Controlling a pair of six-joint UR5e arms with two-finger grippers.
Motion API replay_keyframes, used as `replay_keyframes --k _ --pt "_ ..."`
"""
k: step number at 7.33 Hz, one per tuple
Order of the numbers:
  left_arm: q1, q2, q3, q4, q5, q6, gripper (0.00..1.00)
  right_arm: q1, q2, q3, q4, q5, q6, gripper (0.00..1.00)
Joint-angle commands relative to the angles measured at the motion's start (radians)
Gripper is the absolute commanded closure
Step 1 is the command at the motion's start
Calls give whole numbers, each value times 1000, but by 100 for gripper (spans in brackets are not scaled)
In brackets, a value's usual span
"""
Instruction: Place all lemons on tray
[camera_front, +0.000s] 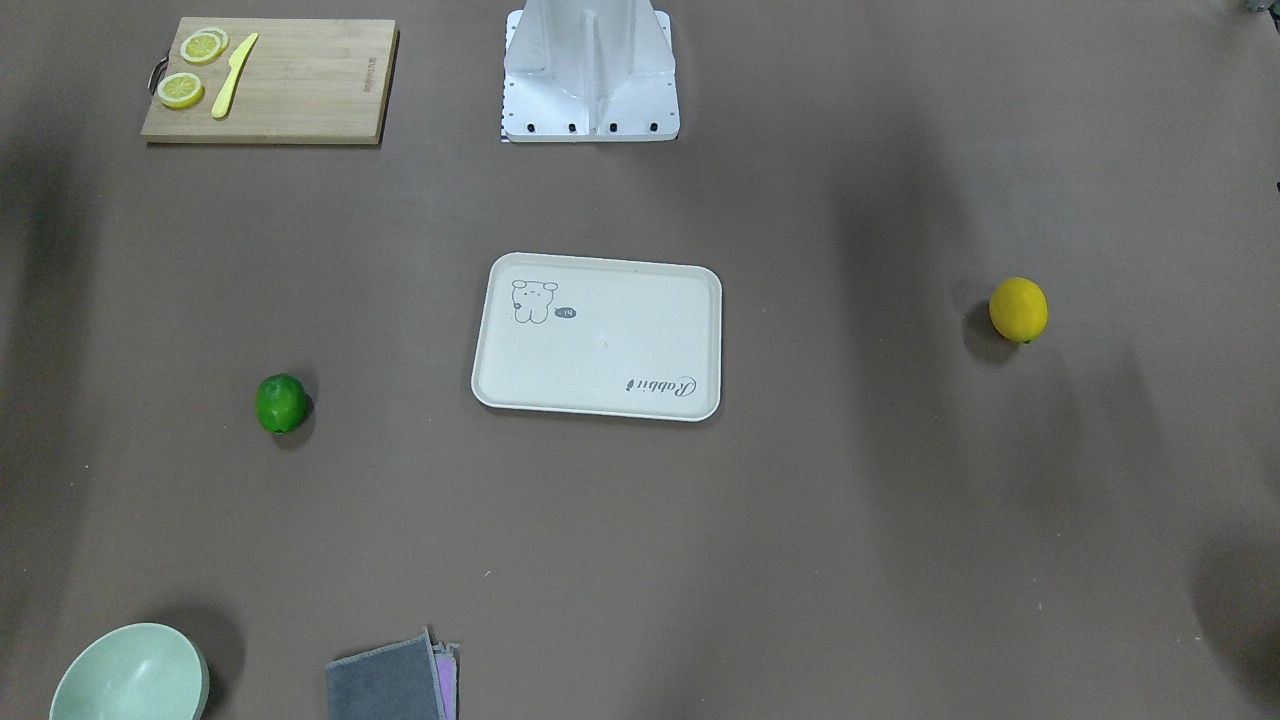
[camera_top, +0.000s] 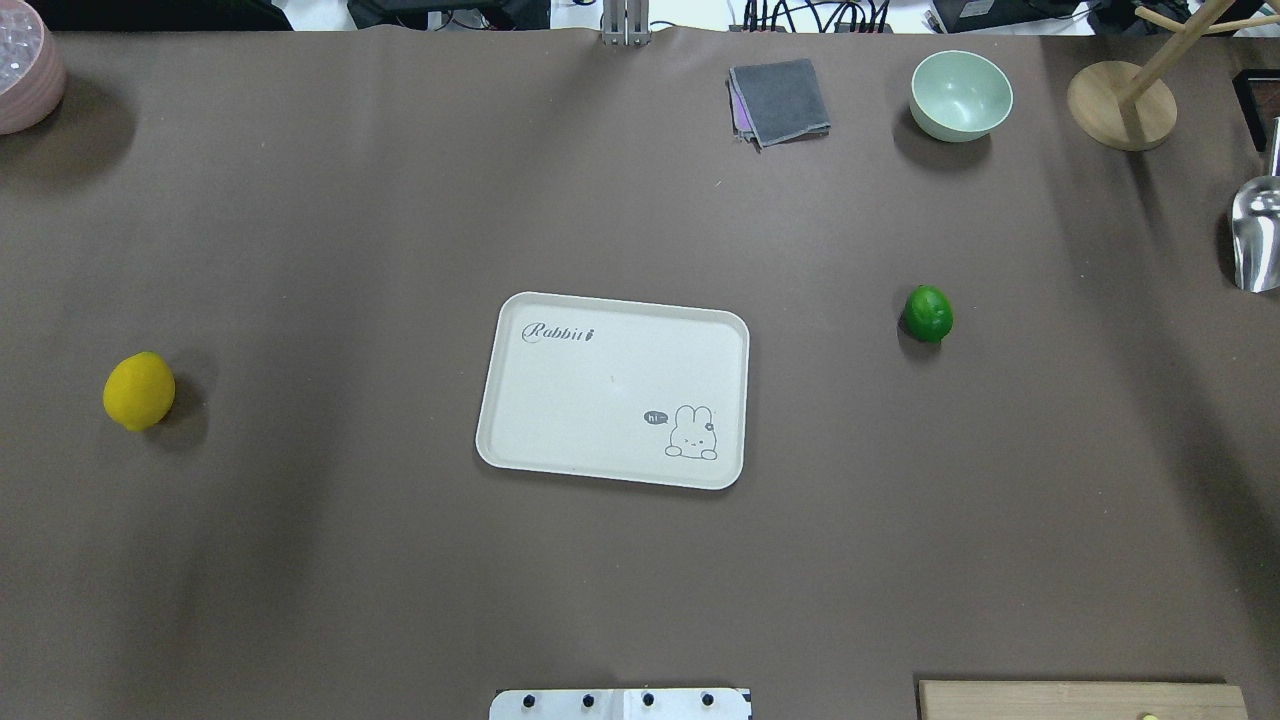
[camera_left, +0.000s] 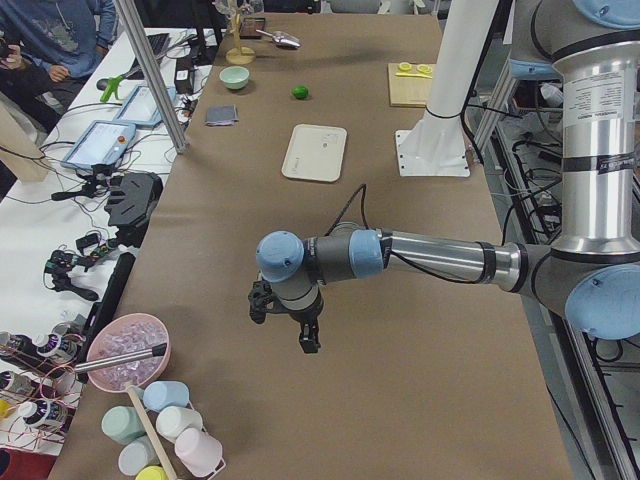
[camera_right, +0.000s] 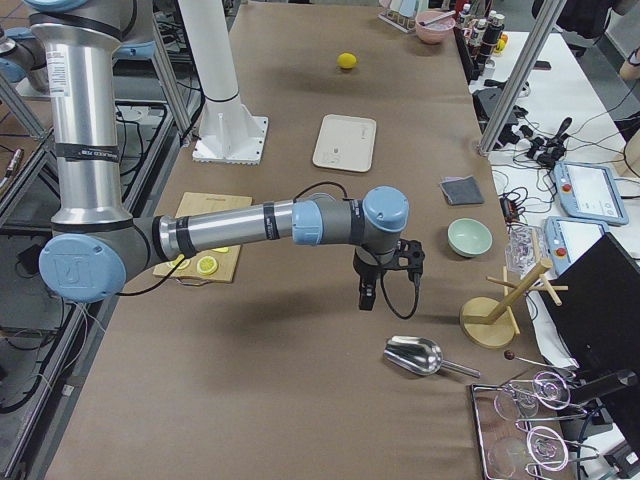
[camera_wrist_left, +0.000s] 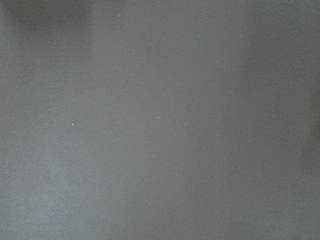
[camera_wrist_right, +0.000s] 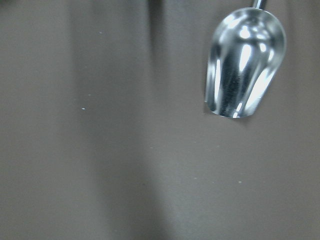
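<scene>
The off-white tray (camera_front: 620, 350) lies empty at the table's middle; it also shows in the overhead view (camera_top: 600, 400). The yellow lemon (camera_front: 1018, 309) lies on the table on my left side (camera_top: 139, 391). The green lemon (camera_front: 281, 403) lies on my right side (camera_top: 928, 313). My left gripper (camera_left: 282, 330) hangs over bare table far from the tray, seen only in the exterior left view. My right gripper (camera_right: 390, 288) hangs above the table near a metal scoop, seen only in the exterior right view. I cannot tell whether either is open or shut.
A wooden cutting board (camera_front: 300, 85) holds lemon slices (camera_front: 203, 45) and a yellow knife (camera_front: 234, 75). A pale green bowl (camera_top: 960, 95), a folded grey cloth (camera_top: 780, 100), a wooden stand (camera_top: 1120, 105), a metal scoop (camera_wrist_right: 245, 62) and a pink bowl (camera_top: 25, 65) line the far edge.
</scene>
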Motion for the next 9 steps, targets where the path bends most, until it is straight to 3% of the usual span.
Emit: replay_keyframes --k 1,2,4,6,7,9 --pt "3 -244 -25 312 49 -5 2 -137 81 20 8 17 178 1" --pt "24 -366 -11 385 113 -37 2 -205 115 12 30 10 231 1" --pt "106 -375 -4 322 77 -112 2 -306 244 -63 39 -13 274 1" --pt "153 -361 -10 239 41 -209 2 -387 331 -173 79 -38 277 1" --pt "194 -341 -13 202 39 -238 2 -424 355 -265 216 -62 277 1" --pt "294 -213 -80 -50 36 -461 2 -461 408 -327 266 -78 317 1"
